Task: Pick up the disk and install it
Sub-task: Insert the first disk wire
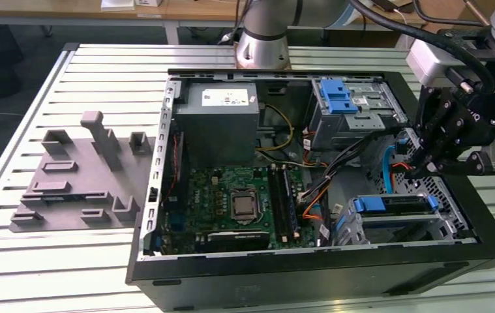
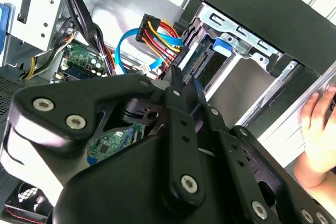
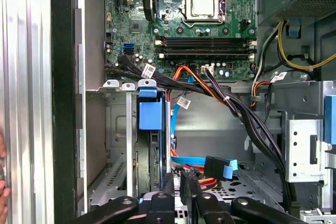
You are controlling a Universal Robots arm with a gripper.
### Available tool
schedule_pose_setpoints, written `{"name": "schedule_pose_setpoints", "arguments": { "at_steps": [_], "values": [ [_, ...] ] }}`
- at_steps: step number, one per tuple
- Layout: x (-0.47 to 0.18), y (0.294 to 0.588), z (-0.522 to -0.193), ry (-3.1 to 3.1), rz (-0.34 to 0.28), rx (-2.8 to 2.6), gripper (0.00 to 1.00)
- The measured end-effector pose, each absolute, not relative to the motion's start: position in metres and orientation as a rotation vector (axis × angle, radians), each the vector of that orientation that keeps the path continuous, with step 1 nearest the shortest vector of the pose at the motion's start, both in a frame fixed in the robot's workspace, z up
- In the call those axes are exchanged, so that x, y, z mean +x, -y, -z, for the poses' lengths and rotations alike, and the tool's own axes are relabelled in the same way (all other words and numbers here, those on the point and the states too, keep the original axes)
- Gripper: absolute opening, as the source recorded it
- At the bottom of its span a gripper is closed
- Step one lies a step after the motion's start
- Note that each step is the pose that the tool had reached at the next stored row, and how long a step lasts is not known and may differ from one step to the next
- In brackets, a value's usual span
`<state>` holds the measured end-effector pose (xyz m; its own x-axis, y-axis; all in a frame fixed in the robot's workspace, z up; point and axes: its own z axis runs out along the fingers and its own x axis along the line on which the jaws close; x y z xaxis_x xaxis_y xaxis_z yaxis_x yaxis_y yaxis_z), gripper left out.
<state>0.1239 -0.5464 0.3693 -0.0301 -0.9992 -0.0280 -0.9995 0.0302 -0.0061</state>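
The disk (image 1: 400, 203) sits in the lower drive bay (image 1: 443, 225) at the case's front corner, on the exterior view's right. Its blue carrier frame faces up. In the first wrist view the disk (image 3: 150, 114) stands edge-on in the bay's slot (image 3: 113, 145), and in the second wrist view its blue tab (image 2: 223, 44) shows at the bay mouth. My gripper (image 1: 423, 171) hangs just above the bay, beside the disk and apart from it. Both wrist views show the gripper (image 2: 188, 83) (image 3: 179, 184) with its fingers close together and nothing between them.
The open computer case holds a grey power supply (image 1: 221, 124), a motherboard (image 1: 239, 202) and an upper drive cage with a blue latch (image 1: 338, 98). Orange and blue cables (image 2: 157, 30) run close by the fingers. A grey fixture (image 1: 73, 182) lies on the slatted table. A person's hand (image 2: 320, 129) rests outside the case wall.
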Motion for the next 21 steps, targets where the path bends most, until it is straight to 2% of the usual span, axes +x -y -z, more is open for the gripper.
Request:
{"name": "schedule_pose_setpoints", "arguments": {
  "at_steps": [6, 7, 21],
  "values": [
    [0.1239, 0.5463, -0.3686, -2.237, -0.023, -2.171, 0.25],
    [0.1239, 0.5462, -0.3683, -2.237, -0.023, -2.171, 0.31],
    [0.1242, 0.5395, -0.3622, -2.241, -0.021, -2.169, 0.31]
  ]
}}
